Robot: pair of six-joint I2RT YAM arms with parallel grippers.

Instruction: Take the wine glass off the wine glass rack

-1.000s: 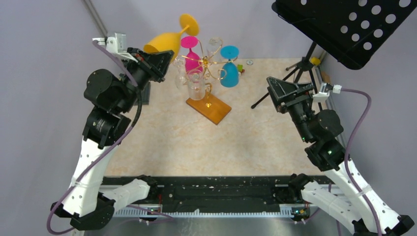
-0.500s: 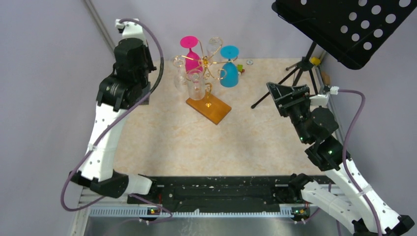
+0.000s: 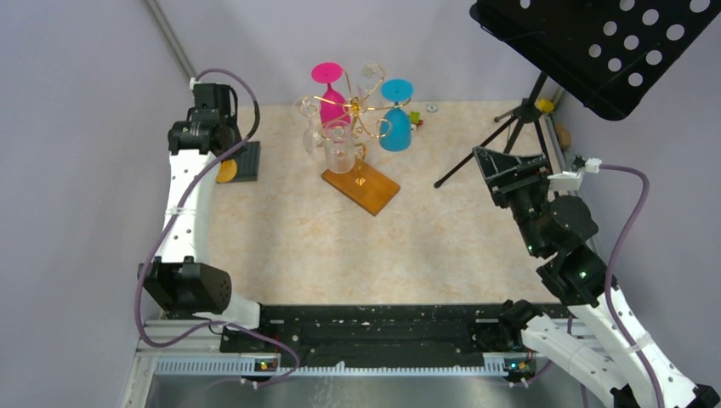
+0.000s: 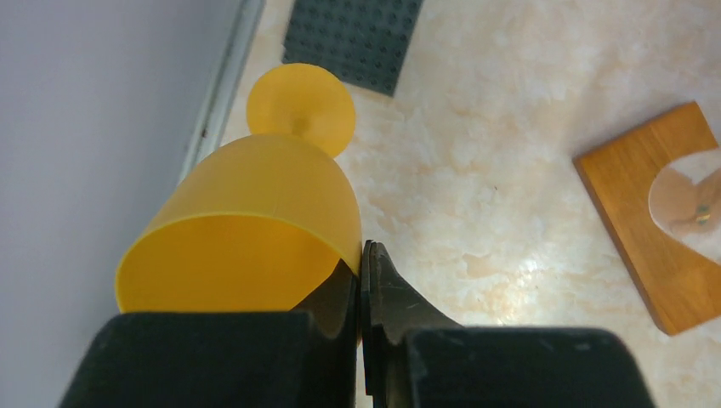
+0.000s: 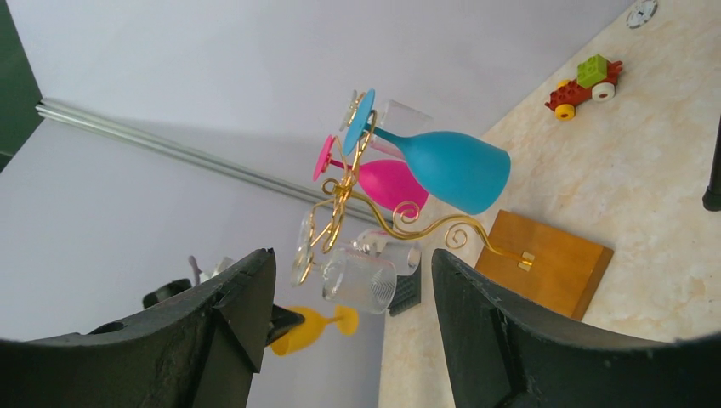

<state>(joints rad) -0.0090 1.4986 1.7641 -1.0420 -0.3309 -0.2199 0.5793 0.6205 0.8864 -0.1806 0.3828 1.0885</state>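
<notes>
A beige marbled table (image 3: 340, 246) sits between plain lilac walls. The yellow wine glass (image 4: 255, 212) is off the wine glass rack (image 3: 357, 119) and well to the rack's left, near the wall-side edge of the table. The left gripper (image 4: 364, 255) has its two black fingers pinched together on the bowl's rim, one inside the cup and one outside. The left wrist view shows this grip plainly. There the round foot points away from the camera, just beside a dark grey studded plate (image 4: 353, 38); whether the foot touches the table cannot be told. In the top view the fingers are hidden, and only a sliver of the yellow foot shows beneath the wrist.

A pink glass (image 3: 330, 93), a blue glass (image 3: 395, 123) and clear glasses (image 3: 338, 149) hang bowl-down from the rack's gold curls, above its orange-brown wooden base (image 3: 374, 194). The right wrist view sees the rack from the side, with each foot caught in a spiral, which the top view flattens.

The right gripper (image 5: 353, 259) is well to the rack's right, facing it, with its fingers spread wide and nothing between them. A small toy car (image 5: 585, 81) lies just beyond the rack, and only the right wrist view shows it clearly. A black music stand (image 3: 595, 42) rises farther to the rack's right
</notes>
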